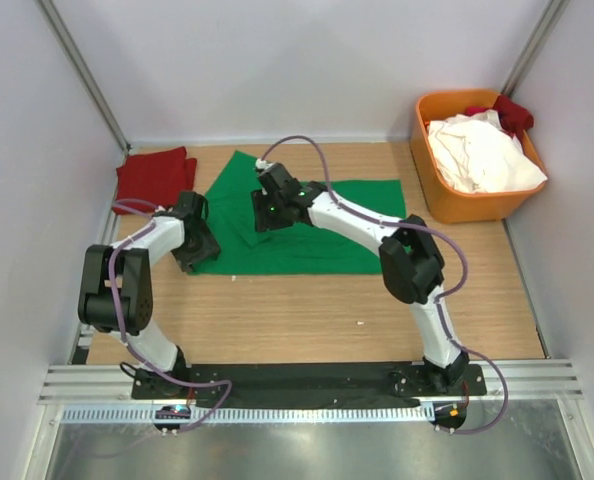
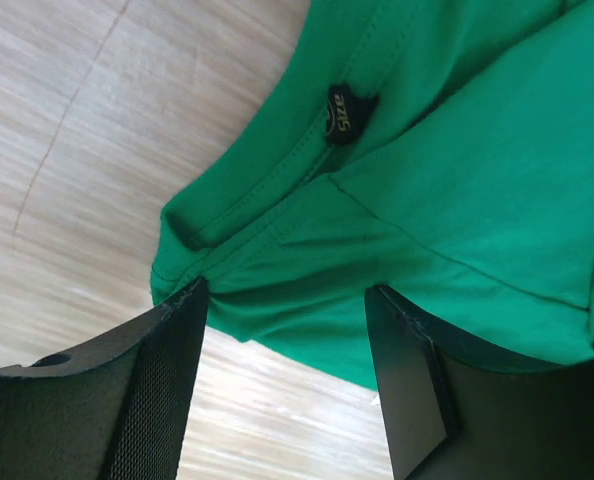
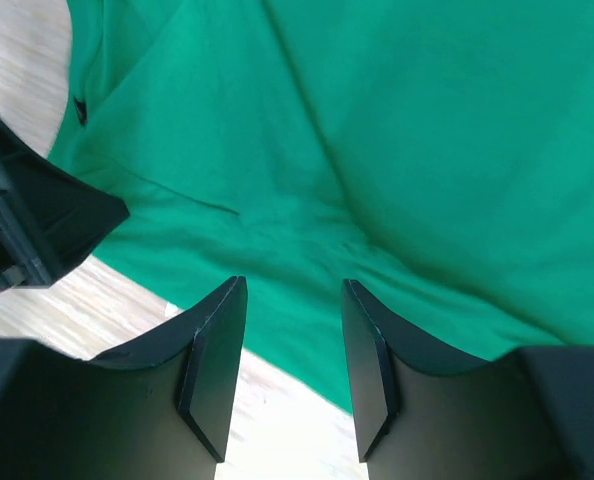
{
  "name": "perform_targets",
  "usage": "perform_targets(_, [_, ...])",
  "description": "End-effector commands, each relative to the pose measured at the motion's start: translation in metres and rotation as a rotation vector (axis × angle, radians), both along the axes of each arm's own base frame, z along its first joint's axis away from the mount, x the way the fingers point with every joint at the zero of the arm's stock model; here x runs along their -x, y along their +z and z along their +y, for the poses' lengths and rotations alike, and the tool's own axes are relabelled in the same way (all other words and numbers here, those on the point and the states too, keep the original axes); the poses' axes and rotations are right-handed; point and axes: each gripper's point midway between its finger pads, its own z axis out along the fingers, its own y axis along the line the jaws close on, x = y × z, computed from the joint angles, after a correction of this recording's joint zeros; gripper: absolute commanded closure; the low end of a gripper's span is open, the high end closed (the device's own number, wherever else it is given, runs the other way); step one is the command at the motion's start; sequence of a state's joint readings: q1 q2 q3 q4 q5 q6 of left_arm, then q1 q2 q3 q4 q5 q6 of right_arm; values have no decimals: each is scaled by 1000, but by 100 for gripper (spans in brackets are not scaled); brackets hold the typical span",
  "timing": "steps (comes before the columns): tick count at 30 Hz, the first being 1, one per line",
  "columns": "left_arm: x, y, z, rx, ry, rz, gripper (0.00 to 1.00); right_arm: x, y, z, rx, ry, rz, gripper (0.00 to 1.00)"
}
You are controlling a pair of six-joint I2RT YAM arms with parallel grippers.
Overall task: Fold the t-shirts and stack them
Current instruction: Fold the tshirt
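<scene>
A bright green t-shirt (image 1: 317,225) lies spread on the wooden table, partly folded, with its collar and a black size label (image 2: 342,100) towards the left. My left gripper (image 1: 199,243) is open at the shirt's left edge; in the left wrist view (image 2: 287,310) the collar hem lies at its fingertips. My right gripper (image 1: 270,207) is open and low over the shirt near the collar; in the right wrist view (image 3: 292,300) green cloth (image 3: 397,150) lies under its tips. A folded dark red t-shirt (image 1: 155,175) lies at the back left.
An orange bin (image 1: 439,190) at the back right holds a crumpled white shirt (image 1: 482,155) and a red one (image 1: 512,112). White walls close in the table on three sides. The left gripper's body (image 3: 27,220) shows in the right wrist view.
</scene>
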State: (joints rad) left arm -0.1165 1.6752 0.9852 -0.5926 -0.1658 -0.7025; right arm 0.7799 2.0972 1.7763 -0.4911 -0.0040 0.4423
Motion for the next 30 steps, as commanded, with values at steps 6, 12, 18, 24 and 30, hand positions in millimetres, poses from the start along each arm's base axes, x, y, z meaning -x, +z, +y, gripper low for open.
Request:
perform_targets(6, [3, -28, 8, -1, 46, -18, 37, 1, -15, 49, 121, 84, -47, 51])
perform_targets(12, [3, -32, 10, -6, 41, -20, 49, 4, -37, 61, 209, 106, -68, 51])
perform_targets(18, [2, -32, 10, -7, 40, -23, 54, 1, -56, 56, 277, 91, -85, 51])
perform_targets(24, [2, -33, 10, -11, 37, -26, 56, -7, -68, 51, 330, 84, -101, 59])
perform_targets(30, [1, -33, 10, -9, 38, -31, 61, -11, -70, 49, 346, 73, -115, 78])
